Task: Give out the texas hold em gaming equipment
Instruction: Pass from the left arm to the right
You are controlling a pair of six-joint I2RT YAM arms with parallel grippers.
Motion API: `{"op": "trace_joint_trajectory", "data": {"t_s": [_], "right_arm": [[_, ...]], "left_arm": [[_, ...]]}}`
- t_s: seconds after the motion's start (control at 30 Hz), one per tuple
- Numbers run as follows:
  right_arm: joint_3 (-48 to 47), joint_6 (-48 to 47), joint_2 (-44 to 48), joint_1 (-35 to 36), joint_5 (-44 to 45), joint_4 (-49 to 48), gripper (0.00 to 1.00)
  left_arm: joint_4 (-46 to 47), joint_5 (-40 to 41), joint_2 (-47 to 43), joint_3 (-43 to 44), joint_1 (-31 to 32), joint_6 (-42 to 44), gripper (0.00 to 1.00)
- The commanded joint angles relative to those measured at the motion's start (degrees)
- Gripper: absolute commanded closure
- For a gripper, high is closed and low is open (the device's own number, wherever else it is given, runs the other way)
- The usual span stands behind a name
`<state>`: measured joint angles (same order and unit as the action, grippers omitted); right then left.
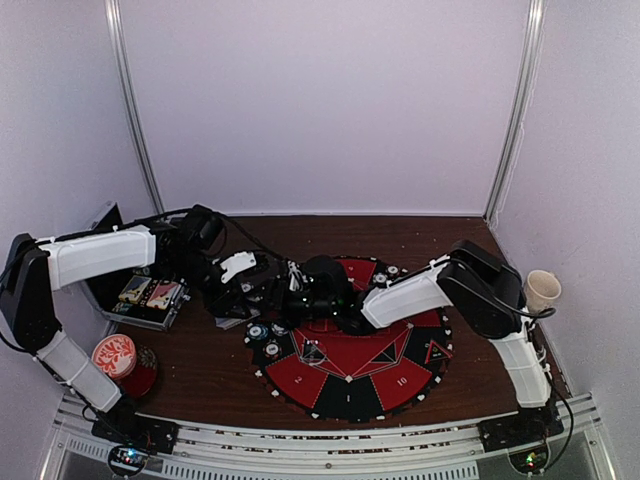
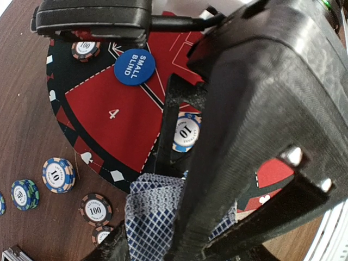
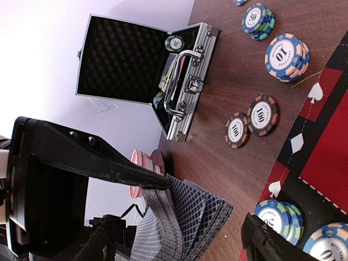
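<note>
We see a round felt mat (image 2: 103, 136) of red wedges and black bands, with dashed white lines and white suit marks. At one o'clock of its red "4" wedge lies a blue round button disc (image 2: 134, 67) lettered in white. At seven o'clock, a blue-and-peach striped chip stack (image 2: 58, 174) stands on the dark brown wooden table (image 2: 22, 109). The paper playing cards (image 2: 149, 215) show a navy-and-white lattice.

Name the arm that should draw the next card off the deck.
Right, probably. The left gripper is shut on the deck of cards and cannot pull from it; the right gripper is open, with the deck's free end between its fingers.
</note>
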<state>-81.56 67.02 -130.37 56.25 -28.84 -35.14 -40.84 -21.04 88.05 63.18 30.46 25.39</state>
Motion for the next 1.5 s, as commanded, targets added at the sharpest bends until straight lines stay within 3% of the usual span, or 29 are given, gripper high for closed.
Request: {"op": "trace_joint_trajectory", "data": {"t_s": [0.0, 0.23, 0.5, 0.6, 0.77, 0.87, 1.0, 1.47], "right_arm": [[-2.5, 0.9, -1.6, 0.5, -2.5, -1.4, 0.2], [-4.1, 1.3, -3.2, 0.9, -3.1, -1.5, 0.25], [-6.1, 2.7, -5.2, 1.1, -5.2, -2.2, 0.42], [-6.2, 3.3, -5.6, 1.1, -5.7, -2.8, 0.54], [-5.4, 4.4, -5.6, 1.2, -6.6, -4.9, 0.86], [-4.6, 5.0, -5.3, 1.3, -7.0, -6.3, 1.0], [-3.3, 5.0, -4.2, 1.2, -6.7, -7.0, 1.0], [6.4, 3.4, 6.8, 0.3, -3.3, -9.0, 1.0]], "left_arm": [[1.3, -1.2, -1.1, -0.7, 0.6, 0.4, 0.42], [1.6, -1.9, -0.9, -1.1, 0.9, 0.7, 0.42], [1.9, -2.1, -1.2, -1.9, 1.3, 1.0, 0.42], [2.0, -2.1, -1.3, -2.1, 1.7, 1.1, 0.42], [2.3, -2.1, -1.3, -2.4, 2.1, 1.2, 0.41], [2.5, -2.0, -1.4, -2.6, 2.2, 1.1, 0.34], [3.2, -1.5, -1.6, -3.0, 2.2, 0.8, 0.04], [4.9, -4.9, -2.0, -5.2, 2.2, 5.5, 0.02]]}}
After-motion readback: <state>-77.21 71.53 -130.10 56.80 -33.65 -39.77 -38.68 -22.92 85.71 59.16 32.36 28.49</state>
